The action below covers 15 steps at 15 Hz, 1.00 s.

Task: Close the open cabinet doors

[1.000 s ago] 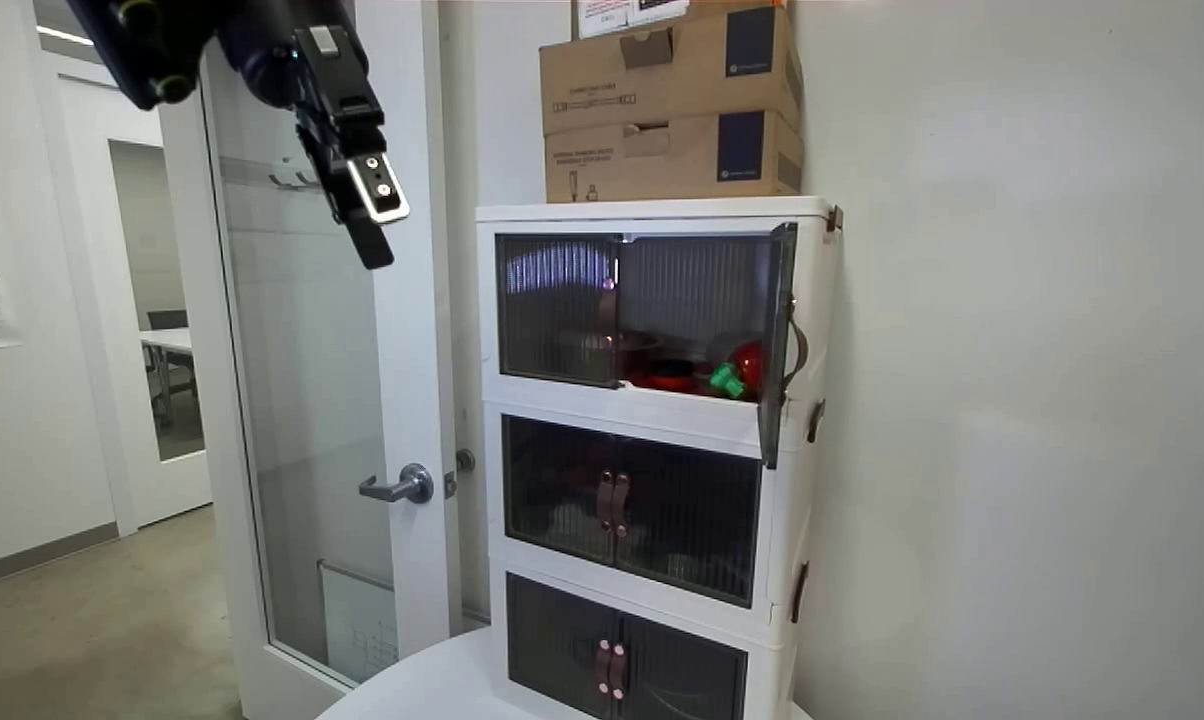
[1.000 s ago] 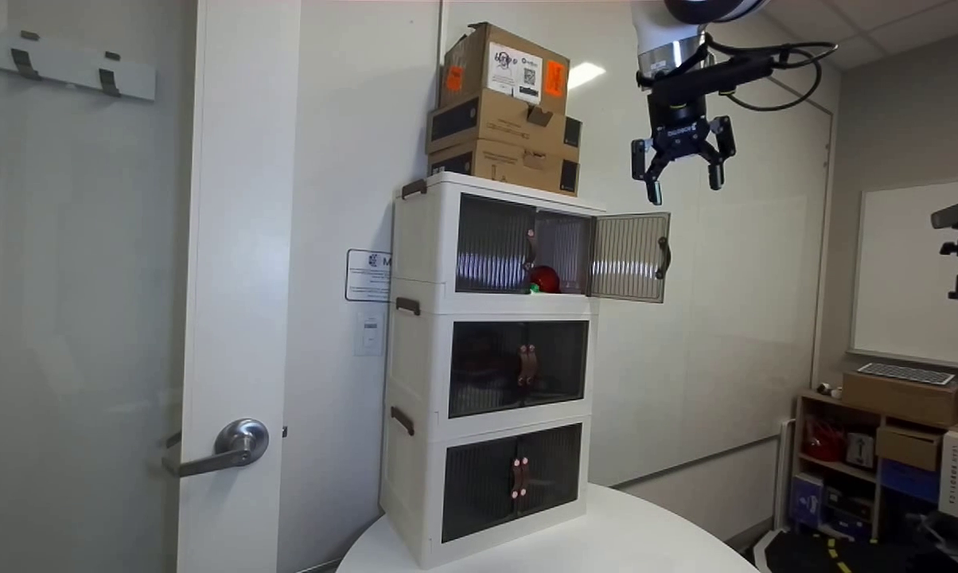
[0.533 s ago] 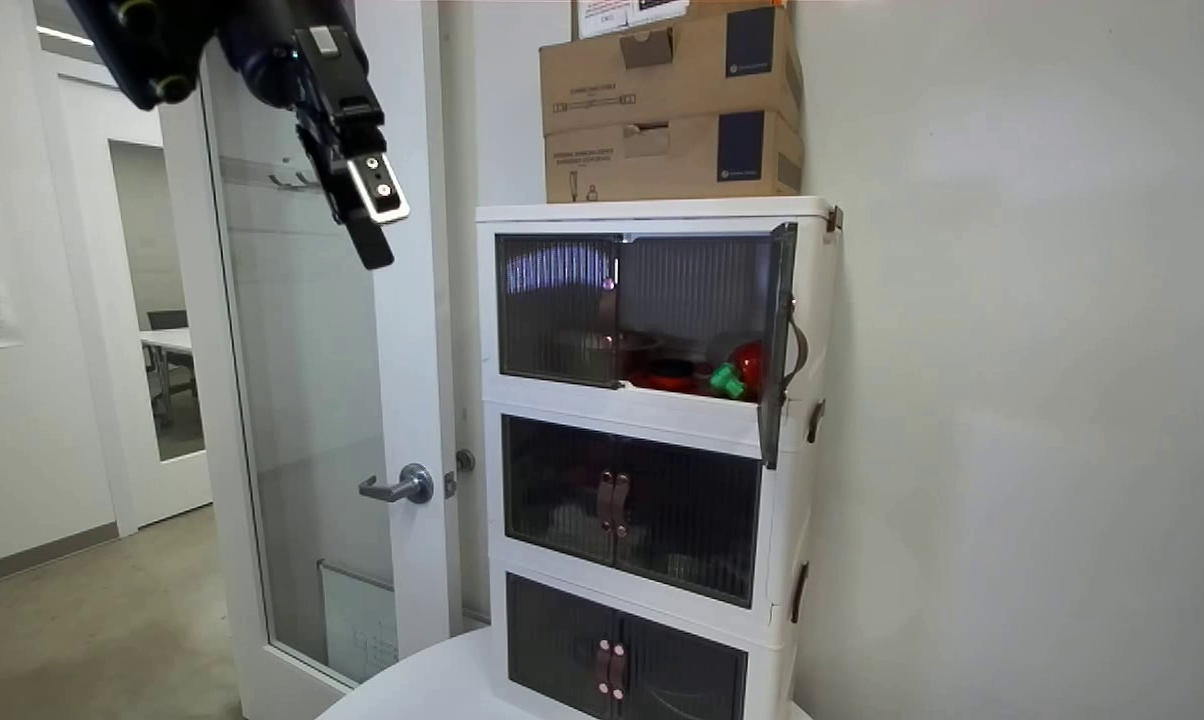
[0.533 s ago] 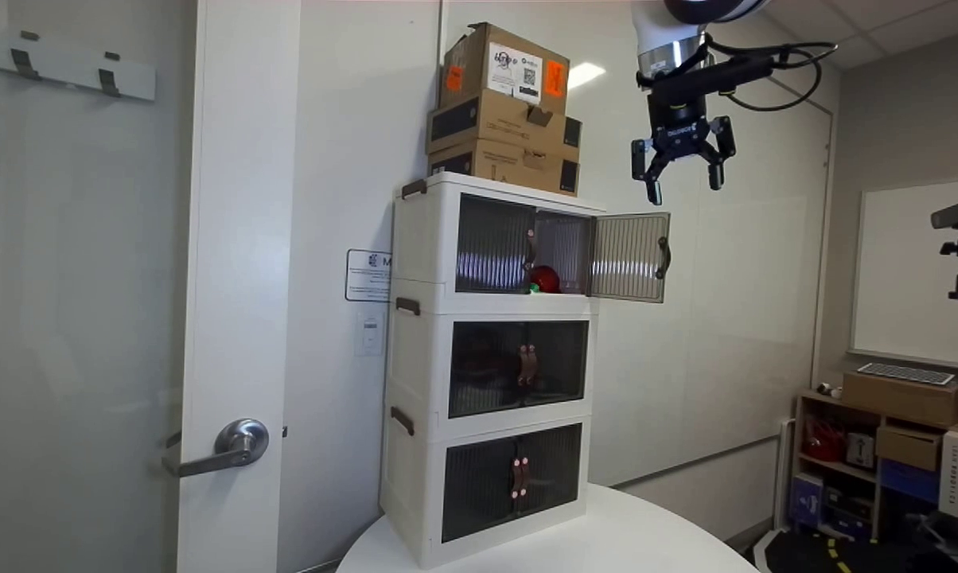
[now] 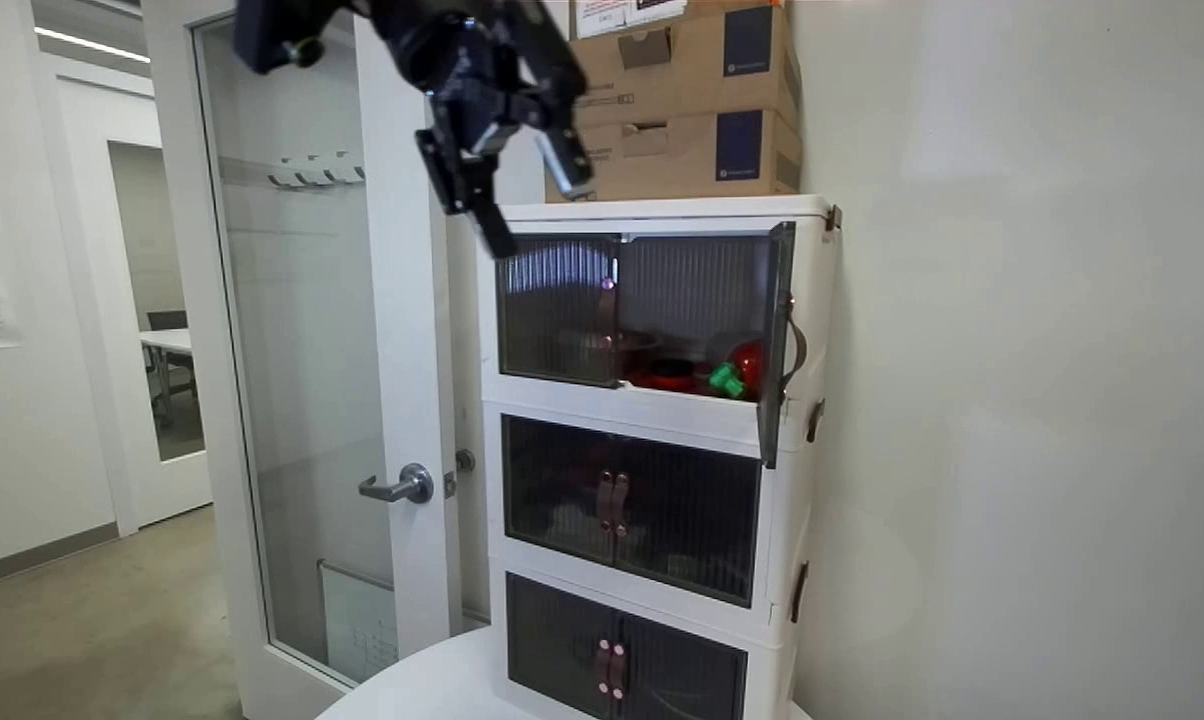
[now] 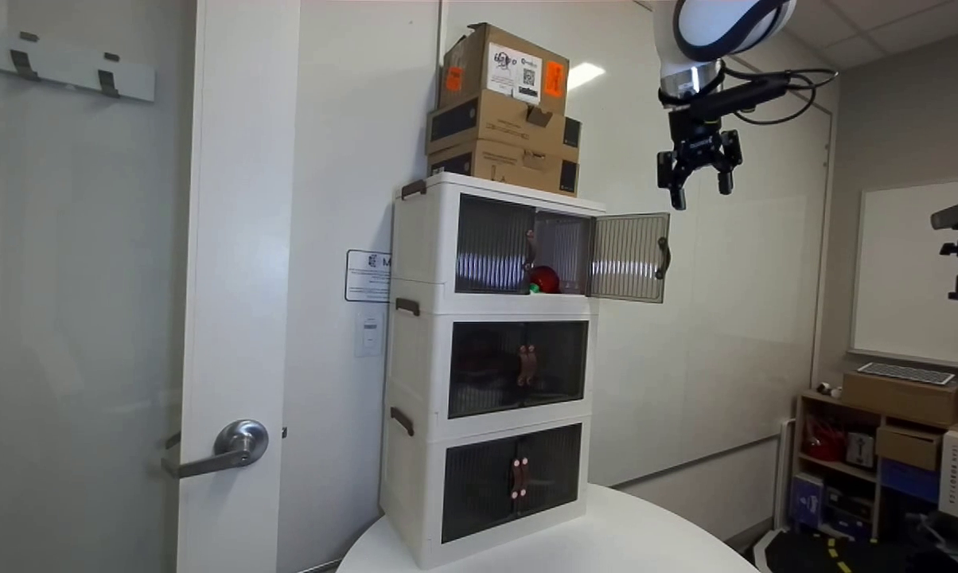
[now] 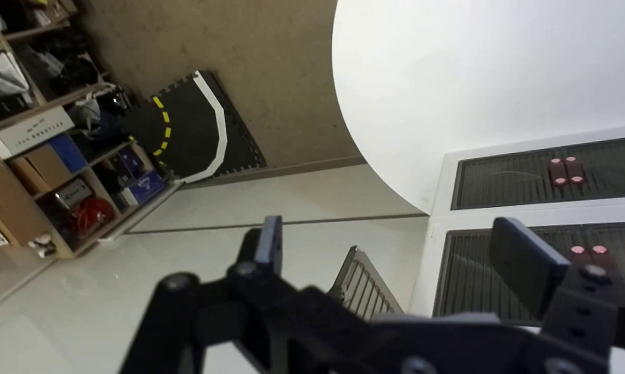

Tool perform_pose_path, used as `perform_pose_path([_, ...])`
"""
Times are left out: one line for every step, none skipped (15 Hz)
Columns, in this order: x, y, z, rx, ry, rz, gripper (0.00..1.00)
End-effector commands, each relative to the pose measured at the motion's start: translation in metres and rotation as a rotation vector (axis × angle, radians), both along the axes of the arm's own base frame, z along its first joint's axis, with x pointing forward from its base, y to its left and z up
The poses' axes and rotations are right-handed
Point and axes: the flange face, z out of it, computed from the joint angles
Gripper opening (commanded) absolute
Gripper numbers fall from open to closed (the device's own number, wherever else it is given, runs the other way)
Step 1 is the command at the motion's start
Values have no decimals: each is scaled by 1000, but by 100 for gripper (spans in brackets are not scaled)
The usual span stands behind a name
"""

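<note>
Hovering apart from the swung-out cabinet door, we have our hand released and spread wide.

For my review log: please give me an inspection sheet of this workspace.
Surface: white, round-edged table under a white three-tier cabinet.
Job's things: smoked, ribbed, see-through top-tier door panel, open; its matching neighbour, closed.
Clutter: brown cardboard boxes stacked on the cabinet; red and green items inside its top tier.
Gripper: black two-fingered gripper, open, not touching the panel.
Cables: thin black cables looping out near the gripper.
Surroundings: white-framed glass room door; wooden shelves.
</note>
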Motion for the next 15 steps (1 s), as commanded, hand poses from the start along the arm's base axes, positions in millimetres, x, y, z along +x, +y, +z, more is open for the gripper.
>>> perform_pose_path([27, -50, 13, 22, 10, 173, 100])
perform_pose_path([33, -63, 14, 42, 13, 215, 100])
perform_pose_path([37, -76, 16, 67, 11, 255, 100])
perform_pose_path([41, -88, 18, 91, 15, 298, 100])
perform_pose_path([45, -99, 20, 113, 18, 340, 100])
perform_pose_path([49, -110, 21, 135, 23, 383, 100])
perform_pose_path([51, -126, 24, 156, 37, 417, 100])
perform_pose_path([53, -144, 24, 184, 51, 441, 100])
perform_pose_path([51, -168, 27, 202, 69, 458, 100])
perform_pose_path([48, -188, 26, 215, 90, 453, 100])
perform_pose_path([44, -207, 26, 222, 111, 441, 100])
perform_pose_path([41, -227, 25, 224, 134, 425, 100])
perform_pose_path([36, -247, 25, 213, 160, 389, 100])
perform_pose_path([33, -265, 23, 196, 178, 350, 100])
perform_pose_path([31, -284, 24, 156, 175, 287, 97])
